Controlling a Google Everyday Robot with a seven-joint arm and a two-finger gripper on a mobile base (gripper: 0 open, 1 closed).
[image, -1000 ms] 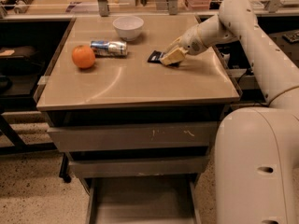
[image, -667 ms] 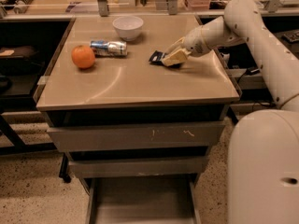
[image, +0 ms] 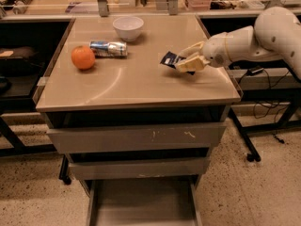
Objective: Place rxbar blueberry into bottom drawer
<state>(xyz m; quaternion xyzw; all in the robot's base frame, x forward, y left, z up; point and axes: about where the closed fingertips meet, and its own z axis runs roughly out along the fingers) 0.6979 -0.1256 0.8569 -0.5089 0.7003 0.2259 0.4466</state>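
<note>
Rxbar blueberry (image: 169,59): one bar, dark navy wrapper, pale print too small to read. It sits at the right side of the cabinet top (image: 141,86), tilted, with its left end sticking out free toward the middle of the surface. Its right end goes in between the cream fingers (image: 189,66).

Gripper (image: 183,61): one, over the right part of the top, near the right edge. The two fingers are closed in on the bar's right end, one above and one below, pinching it. A dark shadow lies on the surface just beneath. One white arm (image: 244,39) reaches in from the right.

Other things on the top, one of each:
- silver-and-blue can (image: 109,48), lying on its side, left of centre
- orange (image: 83,57), just beside the can's left end, slightly nearer the front edge
- white bowl (image: 128,28), upright, toward the back, well apart from the bar

Drawers: three, stacked below the top. The top drawer (image: 136,137) and middle drawer (image: 138,167) show scuffed grey fronts. The bottom drawer (image: 141,206) is pulled out, its plain grey floor and two side rails in view, directly below the front of the cabinet.

The cabinet stands on a speckled floor (image: 263,192).
</note>
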